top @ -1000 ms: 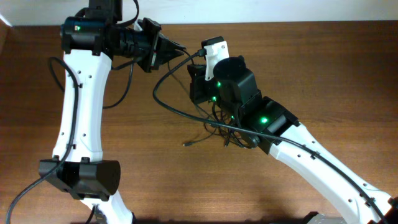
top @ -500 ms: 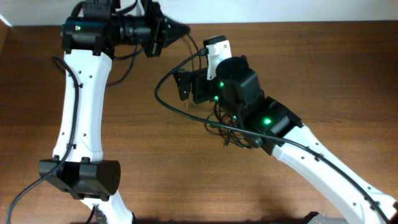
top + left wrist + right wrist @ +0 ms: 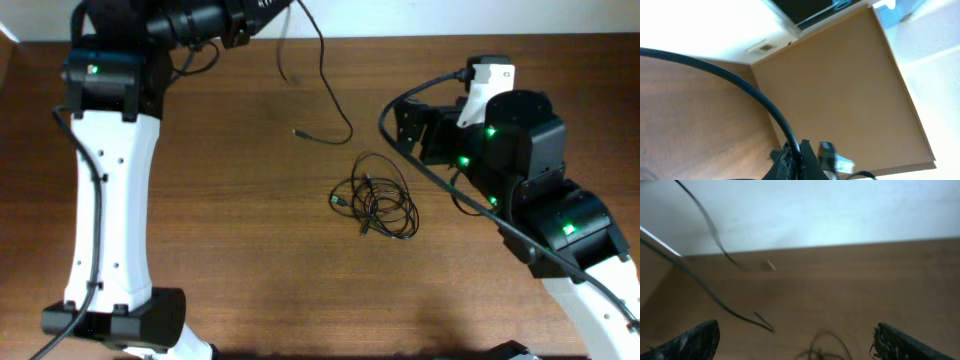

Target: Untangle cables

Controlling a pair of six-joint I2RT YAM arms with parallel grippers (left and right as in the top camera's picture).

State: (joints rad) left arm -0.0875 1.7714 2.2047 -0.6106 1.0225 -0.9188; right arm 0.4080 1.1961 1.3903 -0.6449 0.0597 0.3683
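Cables: most of them lie in one loose knotted heap near mid-table, and one strand is pulled out and held aloft.

Table: bare brown wood around the heap. A dropped cord has room to land apart, or to fall back on the pile.

Left arm: reaches up toward the far edge. Left gripper is clenched on the lifted strand. The left wrist view shows the cord running straight into the closed jaws.

Right arm: stands to the right of the heap. Right gripper is released, jaws wide and nothing between them, with the heap just below its view.

Arm wiring: a thick black loop beside the right gripper, near the heap.

Risks, as I judge them:
- The lifted strand hangs in a long curve, so a quick move could swing it back over the heap and re-tangle it.
- The grip is on a thin cord. If it slips, the strand drops wherever it happens to hang.
- If the right gripper goes into the heap with its jaws this wide, it may pinch several loops at once. Pulling would then tighten the knot or drag the whole heap.
- The arm wiring could brush the heap or hook a loop.
- Connector tip: free and apart from the heap, a likely snag if it is dragged through the loops.
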